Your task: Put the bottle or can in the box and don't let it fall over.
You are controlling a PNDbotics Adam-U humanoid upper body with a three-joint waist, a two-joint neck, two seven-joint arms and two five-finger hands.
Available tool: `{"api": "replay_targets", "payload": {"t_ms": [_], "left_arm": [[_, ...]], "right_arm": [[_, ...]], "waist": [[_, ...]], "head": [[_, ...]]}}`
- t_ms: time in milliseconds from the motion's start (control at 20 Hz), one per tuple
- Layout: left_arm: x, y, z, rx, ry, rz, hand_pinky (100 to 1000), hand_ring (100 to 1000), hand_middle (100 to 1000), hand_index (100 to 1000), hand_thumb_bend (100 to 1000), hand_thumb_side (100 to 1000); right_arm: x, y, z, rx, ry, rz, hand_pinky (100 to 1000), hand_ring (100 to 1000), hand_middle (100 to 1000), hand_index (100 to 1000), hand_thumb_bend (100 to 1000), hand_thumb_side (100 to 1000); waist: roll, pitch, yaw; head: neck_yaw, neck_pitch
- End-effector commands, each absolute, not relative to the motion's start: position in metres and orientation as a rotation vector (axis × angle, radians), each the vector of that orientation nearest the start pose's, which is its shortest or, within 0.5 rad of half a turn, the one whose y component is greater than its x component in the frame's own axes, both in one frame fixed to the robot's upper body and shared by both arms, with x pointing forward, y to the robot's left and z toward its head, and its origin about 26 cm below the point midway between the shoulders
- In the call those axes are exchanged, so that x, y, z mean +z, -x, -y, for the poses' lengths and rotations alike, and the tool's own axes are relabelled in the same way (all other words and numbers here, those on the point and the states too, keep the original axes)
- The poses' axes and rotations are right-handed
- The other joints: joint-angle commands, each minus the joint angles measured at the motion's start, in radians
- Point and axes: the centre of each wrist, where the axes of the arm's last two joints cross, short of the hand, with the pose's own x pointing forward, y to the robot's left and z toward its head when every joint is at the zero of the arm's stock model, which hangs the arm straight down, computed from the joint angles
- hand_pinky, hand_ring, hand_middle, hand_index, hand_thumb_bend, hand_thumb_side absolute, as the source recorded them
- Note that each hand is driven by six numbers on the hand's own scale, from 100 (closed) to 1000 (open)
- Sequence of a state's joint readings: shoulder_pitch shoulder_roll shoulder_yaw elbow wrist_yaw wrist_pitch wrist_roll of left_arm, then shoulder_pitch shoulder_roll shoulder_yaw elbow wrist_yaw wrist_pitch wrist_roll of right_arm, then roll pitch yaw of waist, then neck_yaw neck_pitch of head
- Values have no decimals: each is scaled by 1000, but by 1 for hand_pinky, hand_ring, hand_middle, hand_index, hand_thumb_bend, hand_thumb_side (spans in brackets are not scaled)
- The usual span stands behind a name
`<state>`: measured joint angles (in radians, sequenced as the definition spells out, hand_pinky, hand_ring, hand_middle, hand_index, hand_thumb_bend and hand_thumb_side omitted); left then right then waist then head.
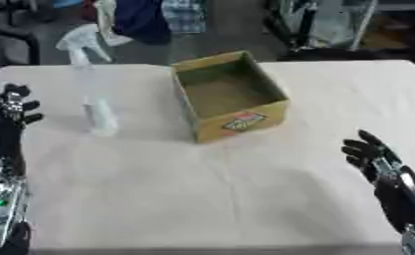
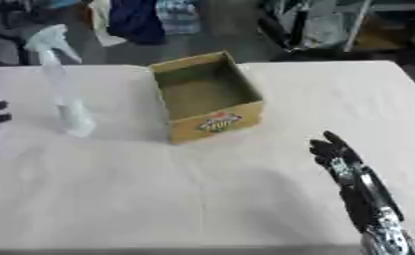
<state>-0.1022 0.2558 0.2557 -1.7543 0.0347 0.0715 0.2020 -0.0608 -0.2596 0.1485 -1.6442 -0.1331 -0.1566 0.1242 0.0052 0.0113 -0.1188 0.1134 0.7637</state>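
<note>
A lab or workroom: metal racks [image 1: 332,25], hanging clothes [image 1: 145,17] behind

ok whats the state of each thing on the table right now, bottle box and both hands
spray bottle: upright on the table, left of the box, untouched
box: open on top, nothing seen inside
left robot hand: open, fingers forward, holding nothing
right robot hand: open, fingers forward, holding nothing

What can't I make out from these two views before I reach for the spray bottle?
- Spray bottle: clear and blurred in both views, so any liquid level is unreadable.
- Box: near inner wall hidden by its own front rim; the label's wording is too blurred.
- Left hand: mostly cut off by the left edge in the right eye view.
- Right hand: fingers blurred.
</note>
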Motion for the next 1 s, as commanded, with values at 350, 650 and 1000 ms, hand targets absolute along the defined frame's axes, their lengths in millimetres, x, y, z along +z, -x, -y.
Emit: {"api": "replay_targets", "payload": {"t_ms": [350, 650, 1000], "left_arm": [[189, -296, -403, -197, -807, 1925, 711, 728, 743, 757, 100, 614], [222, -304, -412, -404, -869, 1919, 743, 760, 779, 801, 107, 638], [272, -339, -446, -965, -930, 1577, 800, 805, 838, 891, 209, 649]], "right_arm": [[32, -289, 265, 377, -115, 1810, 950, 904, 842, 1000, 100, 809], [32, -290, 268, 391, -103, 1805, 950, 904, 842, 1000, 100, 806], [29, -288, 268, 418, -111, 1784, 949, 904, 842, 1000, 100, 810]], "waist": [[20, -18, -6], [19, -26, -3], [31, -40, -6]], "head": [[-10, -7], [-17, -6], [-1, 1]]}}
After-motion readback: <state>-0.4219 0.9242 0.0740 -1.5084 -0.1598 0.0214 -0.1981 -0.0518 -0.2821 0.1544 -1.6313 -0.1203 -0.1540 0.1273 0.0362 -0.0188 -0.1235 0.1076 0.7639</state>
